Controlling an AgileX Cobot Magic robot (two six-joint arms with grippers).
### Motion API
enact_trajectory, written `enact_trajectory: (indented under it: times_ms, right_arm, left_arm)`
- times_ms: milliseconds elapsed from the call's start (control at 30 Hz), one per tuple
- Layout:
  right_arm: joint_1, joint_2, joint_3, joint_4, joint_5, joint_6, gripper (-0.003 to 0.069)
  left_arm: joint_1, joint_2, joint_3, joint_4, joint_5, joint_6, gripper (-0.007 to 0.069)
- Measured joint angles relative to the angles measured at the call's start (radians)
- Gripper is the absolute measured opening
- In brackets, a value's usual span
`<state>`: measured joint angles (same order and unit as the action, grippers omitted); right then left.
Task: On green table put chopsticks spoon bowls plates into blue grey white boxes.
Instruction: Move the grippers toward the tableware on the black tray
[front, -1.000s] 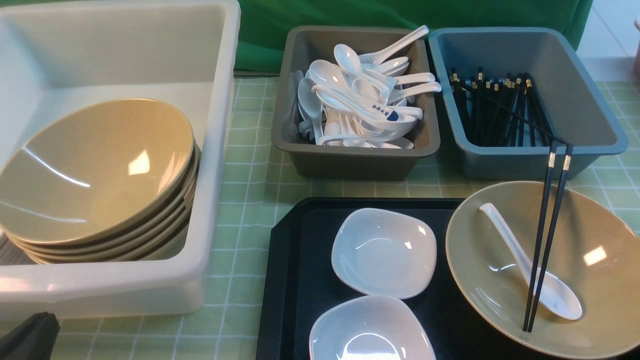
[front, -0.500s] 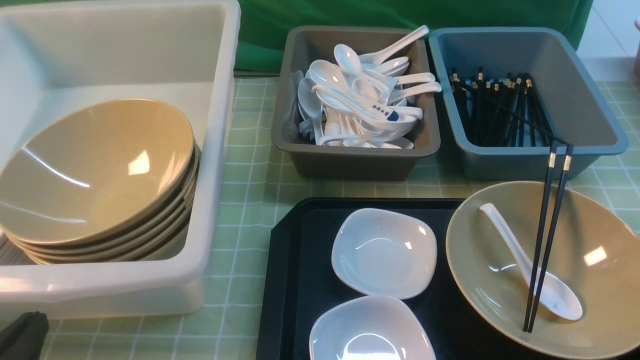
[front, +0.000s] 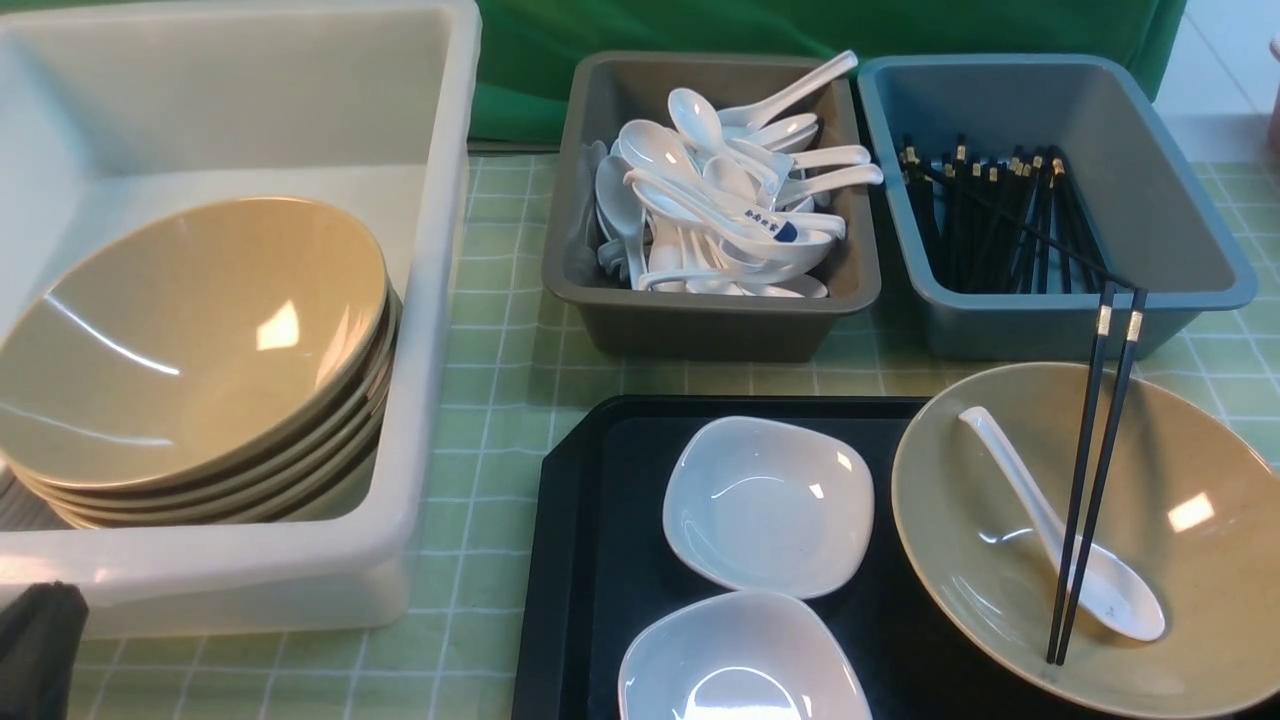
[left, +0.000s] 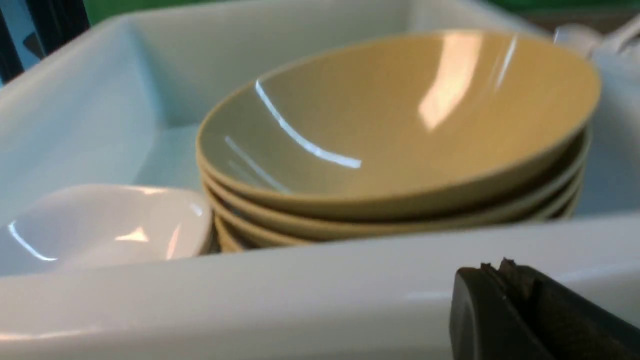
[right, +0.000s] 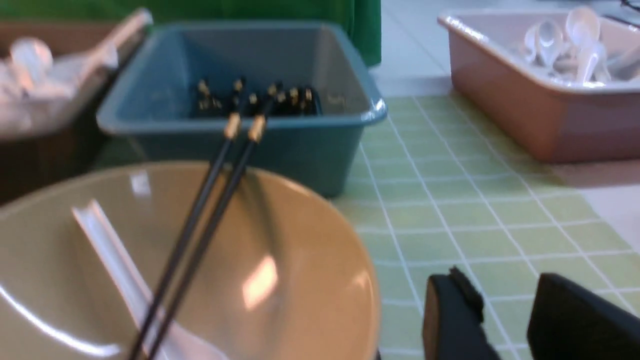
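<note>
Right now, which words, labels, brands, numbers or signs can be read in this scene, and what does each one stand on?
None can be read for certain.
Small blue characters beside a dark blue patch, on a glossy white spoon in the brownish-grey plastic box: too small to read.
Faint tiny mark in the scoop of the white ceramic spoon on the tan bowl: too small to read.

Two black chopsticks (right: 202, 220) (gold-banded) across a tan bowl (right: 320, 240).

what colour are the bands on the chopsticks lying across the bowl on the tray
gold, front view
</note>
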<state>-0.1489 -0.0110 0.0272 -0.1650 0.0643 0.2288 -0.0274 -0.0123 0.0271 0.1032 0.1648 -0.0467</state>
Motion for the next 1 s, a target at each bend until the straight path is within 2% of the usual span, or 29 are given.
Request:
enact_trajectory:
  times_ms: [233,633,667,800,833,900,1000]
  right_arm:
    - [0.0,0.0,0.0,0.0,-0.1,0.244,0.024]
    - [0.0,0.0,0.0,0.0,-0.257,0.298,0.024]
    - [0.0,0.0,0.0,0.0,-0.302,0.298,0.024]
    - [0.0,0.005,-0.057,0.0,-0.294,0.3,0.024]
    - [0.0,0.034,-0.141,0.0,-0.291,0.307,0.024]
    - [0.0,0.091,-0.223,0.0,-0.291,0.321,0.024]
    - [0.0,0.209,-0.388,0.0,-0.254,0.324,0.024]
  left_arm:
    - [0.0,0.0,0.0,-0.109,-0.001,-0.095,-0.0002]
    - [0.0,0.0,0.0,-0.121,-0.005,-0.105,-0.0002]
    - [0.0,0.0,0.0,-0.16,-0.067,-0.135,-0.0002]
    - [0.0,0.0,0.0,-0.266,-0.296,-0.21,-0.0002]
    - [0.0,0.0,0.0,-0.302,-0.462,-0.234,-0.0002]
    - [0.0,0.0,-0.004,-0.32,-0.553,-0.242,-0.0002]
    - [0.0,0.025,-0.083,-0.33,-0.552,-0.251,-0.0002]
